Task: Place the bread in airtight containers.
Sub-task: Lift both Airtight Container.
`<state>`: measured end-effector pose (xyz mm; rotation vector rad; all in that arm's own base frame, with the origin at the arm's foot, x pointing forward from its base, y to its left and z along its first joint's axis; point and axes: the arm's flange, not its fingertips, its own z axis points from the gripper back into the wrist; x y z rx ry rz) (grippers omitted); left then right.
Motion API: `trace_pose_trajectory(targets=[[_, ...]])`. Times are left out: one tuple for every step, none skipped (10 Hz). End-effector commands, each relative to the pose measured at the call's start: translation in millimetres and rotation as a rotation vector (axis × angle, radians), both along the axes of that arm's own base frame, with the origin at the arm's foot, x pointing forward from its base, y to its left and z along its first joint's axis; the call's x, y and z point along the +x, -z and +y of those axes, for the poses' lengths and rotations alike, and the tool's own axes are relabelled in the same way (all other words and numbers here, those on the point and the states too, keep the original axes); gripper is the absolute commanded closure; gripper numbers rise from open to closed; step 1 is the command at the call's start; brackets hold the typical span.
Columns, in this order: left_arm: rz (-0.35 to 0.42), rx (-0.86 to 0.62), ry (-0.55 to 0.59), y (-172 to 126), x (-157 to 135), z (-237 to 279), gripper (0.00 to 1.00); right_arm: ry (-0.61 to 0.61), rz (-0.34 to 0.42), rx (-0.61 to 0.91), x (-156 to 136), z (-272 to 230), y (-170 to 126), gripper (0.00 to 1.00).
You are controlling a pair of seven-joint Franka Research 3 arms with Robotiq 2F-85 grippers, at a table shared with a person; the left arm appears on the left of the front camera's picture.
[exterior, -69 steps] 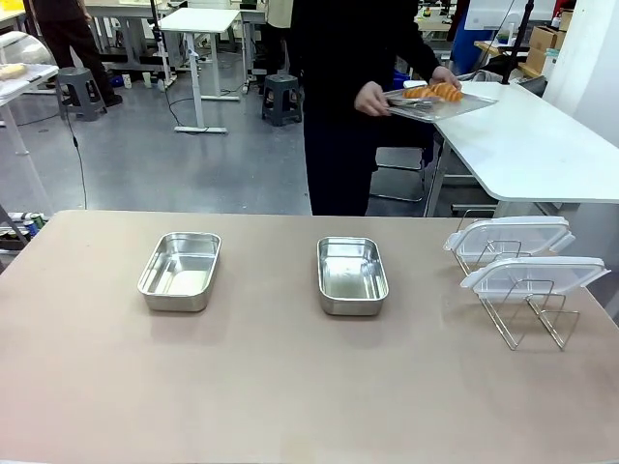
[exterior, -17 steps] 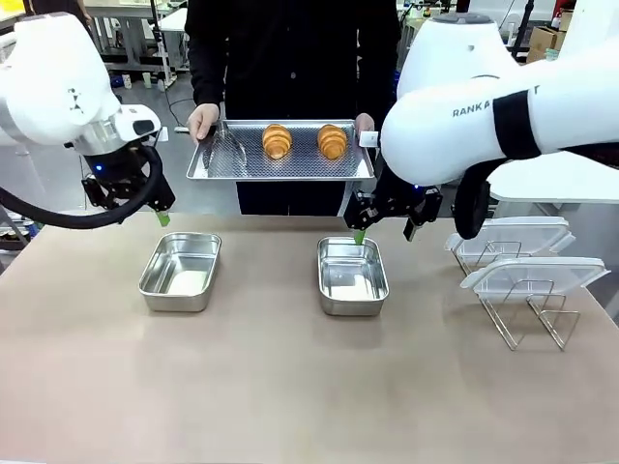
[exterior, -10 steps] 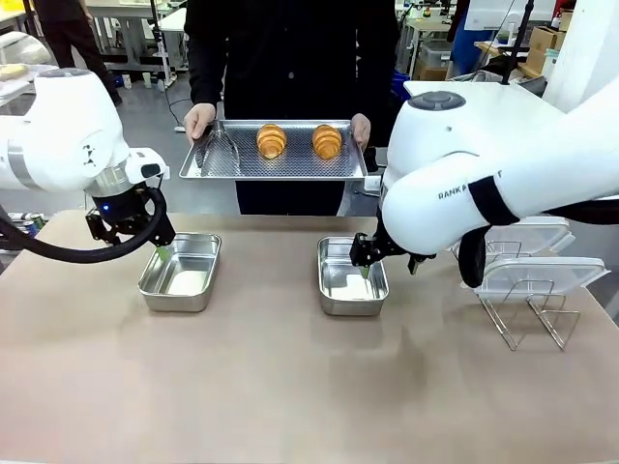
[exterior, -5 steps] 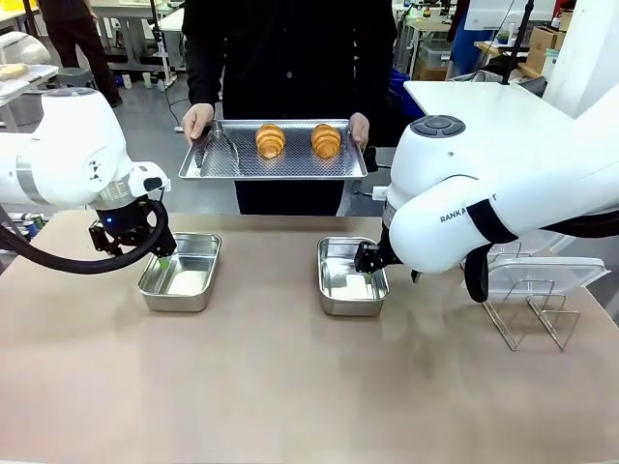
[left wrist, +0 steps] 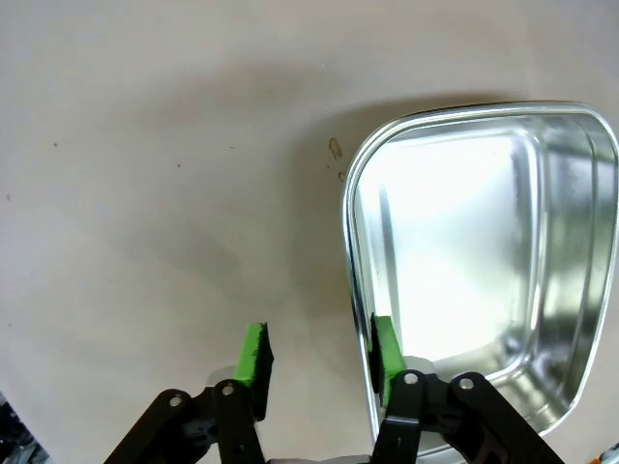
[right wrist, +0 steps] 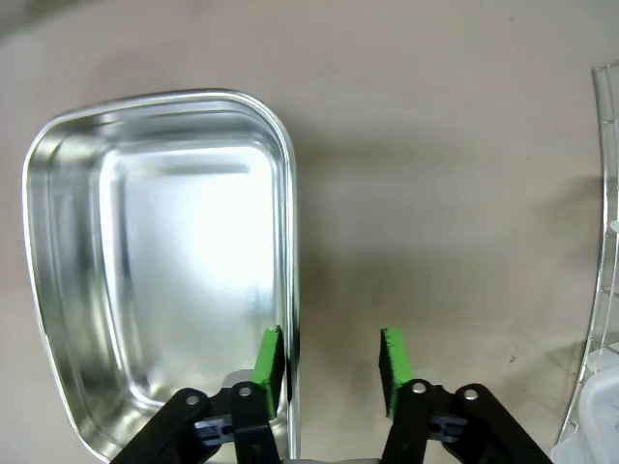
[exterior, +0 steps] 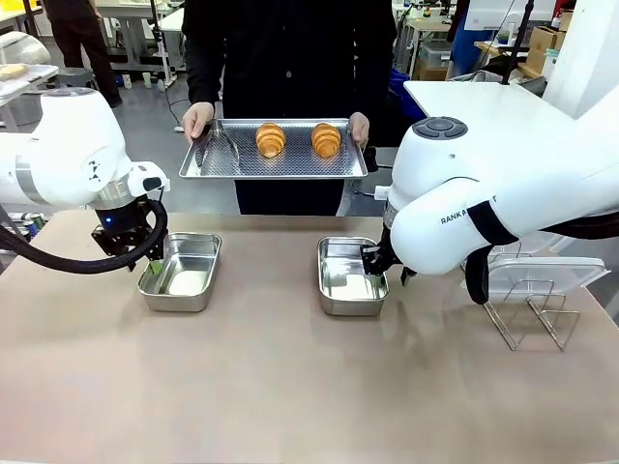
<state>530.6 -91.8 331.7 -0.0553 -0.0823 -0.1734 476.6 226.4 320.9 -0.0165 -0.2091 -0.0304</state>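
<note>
Two golden-brown ridged croissants (exterior: 271,139) lie on the person's perforated steel tray (exterior: 290,166) past the beige table (exterior: 290,387); left fingers (left wrist: 254,356) and right fingers (right wrist: 269,360) stand open astride walls of empty shiny rectangular steel tins (exterior: 179,300), so a thin-rim pinch may slip or tilt one.

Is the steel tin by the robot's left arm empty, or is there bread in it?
Empty: the left tin has a bare, shiny floor. Both croissants lie on the perforated tray that the person holds.
</note>
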Motion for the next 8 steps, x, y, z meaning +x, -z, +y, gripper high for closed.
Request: trace_pose_trajectory(targets=[[-0.001,-0.008,-0.002,0.1,-0.8,3.8,0.84,0.042,-0.023,0.009,-0.9,5.2,2.0,1.00],[-0.002,-0.009,-0.001,-0.6,-0.6,4.0,0.94,0.042,-0.019,0.013,-0.1,4.6,1.6,1.00],[0.000,-0.011,0.005,-0.9,-1.2,4.0,1.00,0.040,-0.018,0.015,0.0,4.3,1.3,1.00],[0.006,-0.013,0.008,-0.4,-2.1,3.9,1.00,0.037,-0.014,0.018,-0.6,4.0,1.2,1.00],[0.008,-0.013,0.011,-1.1,-2.0,4.1,1.00,0.036,-0.012,0.022,-0.5,3.9,0.6,1.00],[0.009,-0.016,0.014,-1.5,-1.4,4.1,1.00,0.036,-0.011,0.026,-0.4,3.2,0.3,1.00],[0.009,-0.010,0.017,-1.7,-1.2,4.4,1.00,0.043,-0.008,0.029,-0.9,1.7,-0.7,1.00],[0.006,-0.015,0.018,-3.5,-0.8,4.5,1.00,0.054,-0.002,0.036,0.0,0.1,-3.7,1.00]])
